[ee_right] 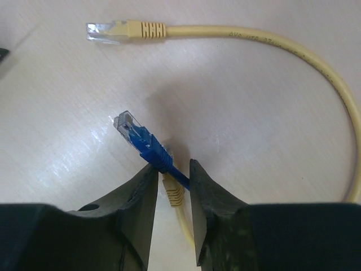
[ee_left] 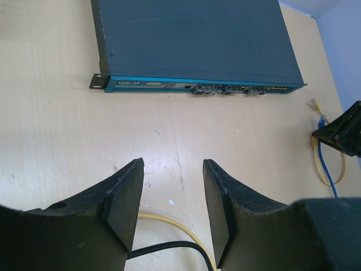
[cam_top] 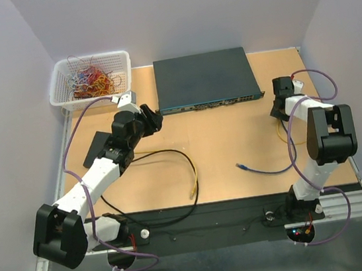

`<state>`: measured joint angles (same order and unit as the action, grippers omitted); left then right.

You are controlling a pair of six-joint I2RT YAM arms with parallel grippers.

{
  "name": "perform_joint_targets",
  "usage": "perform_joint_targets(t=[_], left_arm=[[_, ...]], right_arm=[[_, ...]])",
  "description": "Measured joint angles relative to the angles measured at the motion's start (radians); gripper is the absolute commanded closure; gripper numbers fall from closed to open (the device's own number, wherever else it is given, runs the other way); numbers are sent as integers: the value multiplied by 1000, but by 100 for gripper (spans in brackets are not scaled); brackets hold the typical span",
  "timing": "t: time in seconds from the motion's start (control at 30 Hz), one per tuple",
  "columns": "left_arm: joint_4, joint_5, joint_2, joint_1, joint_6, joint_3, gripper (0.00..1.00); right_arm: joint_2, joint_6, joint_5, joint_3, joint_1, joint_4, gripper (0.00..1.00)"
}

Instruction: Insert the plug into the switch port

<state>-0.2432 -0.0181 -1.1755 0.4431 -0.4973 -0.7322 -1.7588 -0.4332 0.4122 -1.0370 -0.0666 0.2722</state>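
Observation:
The dark switch (cam_top: 203, 79) lies at the back of the table, its port row (ee_left: 225, 90) facing the arms. My right gripper (ee_right: 173, 164), down at the table's right side (cam_top: 278, 110), is closing on the blue plug (ee_right: 138, 138): the boot and the cable just behind it are between the fingers, not yet gripped. The clear tip points up and to the left. A yellow plug (ee_right: 172, 192) lies under the jaws. My left gripper (ee_left: 172, 164) hovers open and empty in front of the switch's left end (cam_top: 155, 120).
A second yellow plug (ee_right: 121, 30) lies beyond the right gripper, its cable looping round to the right. The blue cable's other end (cam_top: 241, 166) rests mid-table. A black cable (cam_top: 170, 153) and a yellow one (cam_top: 193, 190) lie front left. A white basket (cam_top: 90, 80) of wires sits back left.

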Motion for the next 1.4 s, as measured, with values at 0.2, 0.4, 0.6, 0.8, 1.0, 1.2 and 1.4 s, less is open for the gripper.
perform_joint_targets(t=[0.2, 0.4, 0.6, 0.8, 1.0, 1.2, 1.4], left_arm=[[0, 0, -5, 0, 0, 0, 44], [-5, 0, -7, 0, -1, 2, 44], [-84, -42, -7, 0, -2, 55, 44], [-201, -143, -6, 0, -9, 106, 44], [-374, -242, 24, 0, -45, 188, 43], [-499, -284, 11, 10, -86, 235, 43], [-574, -277, -77, 96, -106, 231, 43]], right_arm=[[70, 23, -42, 0, 0, -19, 91], [135, 46, -108, 0, 32, -51, 99], [174, 95, -257, 17, 168, -94, 100], [240, 221, -430, 84, 475, -197, 100], [300, 280, -621, 188, 613, -305, 100], [321, 280, -684, 194, 639, -356, 100], [326, 278, -734, 178, 675, -365, 100]])
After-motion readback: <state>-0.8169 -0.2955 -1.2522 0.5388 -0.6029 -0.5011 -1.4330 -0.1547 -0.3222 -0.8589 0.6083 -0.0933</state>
